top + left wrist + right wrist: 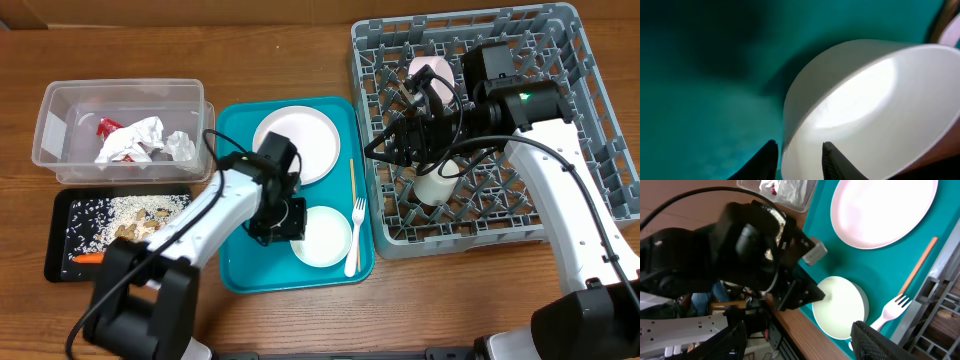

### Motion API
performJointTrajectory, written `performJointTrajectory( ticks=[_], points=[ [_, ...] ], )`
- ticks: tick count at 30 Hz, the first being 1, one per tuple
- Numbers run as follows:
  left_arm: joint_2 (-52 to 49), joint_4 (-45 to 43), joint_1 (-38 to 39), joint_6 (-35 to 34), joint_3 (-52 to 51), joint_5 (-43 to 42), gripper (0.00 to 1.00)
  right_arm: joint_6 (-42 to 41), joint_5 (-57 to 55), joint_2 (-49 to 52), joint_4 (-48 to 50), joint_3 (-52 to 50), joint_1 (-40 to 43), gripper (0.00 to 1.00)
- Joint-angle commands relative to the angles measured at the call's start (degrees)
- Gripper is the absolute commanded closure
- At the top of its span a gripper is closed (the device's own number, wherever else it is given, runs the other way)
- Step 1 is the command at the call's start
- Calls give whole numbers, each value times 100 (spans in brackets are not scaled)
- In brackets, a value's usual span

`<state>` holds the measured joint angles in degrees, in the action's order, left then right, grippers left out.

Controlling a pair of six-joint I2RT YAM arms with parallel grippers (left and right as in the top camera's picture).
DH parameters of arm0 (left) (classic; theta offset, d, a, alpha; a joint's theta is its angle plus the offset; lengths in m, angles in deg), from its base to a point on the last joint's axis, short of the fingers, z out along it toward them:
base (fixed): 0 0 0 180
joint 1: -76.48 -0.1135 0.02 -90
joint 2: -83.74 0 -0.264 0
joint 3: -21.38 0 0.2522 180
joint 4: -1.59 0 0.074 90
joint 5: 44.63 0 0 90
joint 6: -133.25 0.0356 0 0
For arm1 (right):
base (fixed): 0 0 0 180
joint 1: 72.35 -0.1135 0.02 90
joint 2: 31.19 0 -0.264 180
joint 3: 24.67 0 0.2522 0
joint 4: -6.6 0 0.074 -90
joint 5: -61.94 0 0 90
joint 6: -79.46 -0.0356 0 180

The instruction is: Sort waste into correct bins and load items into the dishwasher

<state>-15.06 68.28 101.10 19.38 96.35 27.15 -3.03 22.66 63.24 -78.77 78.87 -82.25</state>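
One white bowl [322, 236] stands upright in the near right corner of the teal tray [235, 180]. The white fork [355, 235] is just beside it on the right and the round plate [296, 143] lies beyond it. The bowl's left rim runs between the left fingers [288, 222]. In the left wrist view one finger is outside the wall and the other inside the bowl, a narrow gap apart. Bare white shows between the inner finger and the wall, so they straddle the rim without pinching it. From those fingers the bowl spreads to the right, toward the dishwasher [600, 150], which lies right up against the tray's right edge. The right fingers [415, 140] hang spread wide over the rack's pegs, holding nothing, near a small white cup [437, 185] set among them. The left arm is plainly the nearer one. I judge that a lift needs its fingers closed on the rim first.
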Motion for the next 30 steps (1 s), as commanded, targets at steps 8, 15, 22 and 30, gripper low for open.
performJointTrajectory(
  ticks=[8, 15, 22, 30],
  points=[
    [-428, 2, 109, -59, -7, 173, 96, 15, -201, -98, -114, -24, -26, 0],
    [363, 643, -83, 50, 844, 229, 96, -37, 195, -98, -133, -24, -26, 0],
    [1290, 811, -109, 120, 2321, 210, 96, -876, 332, -98, -181, -26, -48, 0],
    [1517, 741, -109, 116, 3217, 210, 96, -675, 2065, -98, -13, -26, -81, 0]
  ],
)
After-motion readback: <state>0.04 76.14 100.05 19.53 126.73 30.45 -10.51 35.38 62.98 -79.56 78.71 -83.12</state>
